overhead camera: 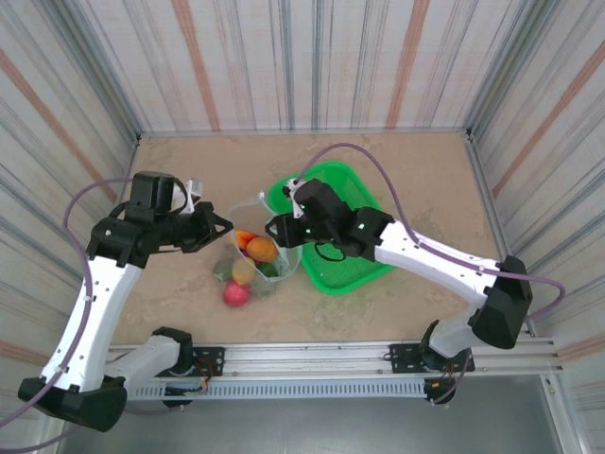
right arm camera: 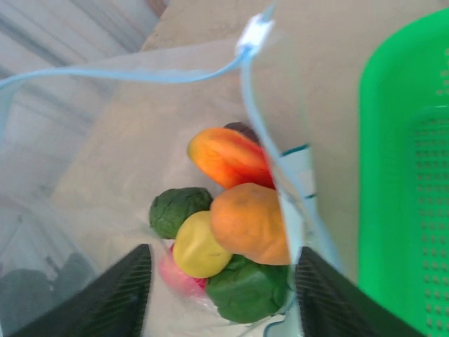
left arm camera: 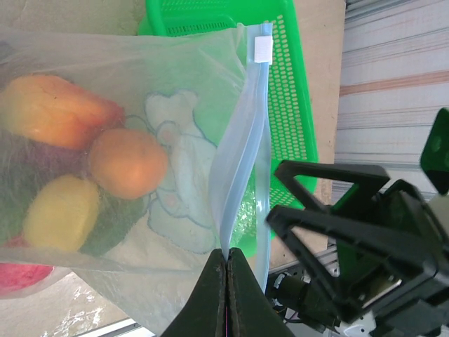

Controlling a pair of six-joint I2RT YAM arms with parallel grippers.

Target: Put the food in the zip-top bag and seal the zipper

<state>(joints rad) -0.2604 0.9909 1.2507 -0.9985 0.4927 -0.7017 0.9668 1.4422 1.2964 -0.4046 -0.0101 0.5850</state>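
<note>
Two gaping sides need closing: beside the green mesh plastic basket, the crinkly clear zip-top bag is held mouth open. Right gripper straddles that mouth, jaws spread; left gripper is clamped on the rim. Small toy fruits and vegetables sit inside, so pinch the pale bluish zipper strip together outward from the left's hold

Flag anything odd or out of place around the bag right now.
The zipper gapes: its two strips bow apart between the ends, and the left gripper pinches one end. A pink-red fruit sits at the near edge of the zip-top bag; whether it lies inside is unclear. Nothing looks spilled or damaged.
</note>
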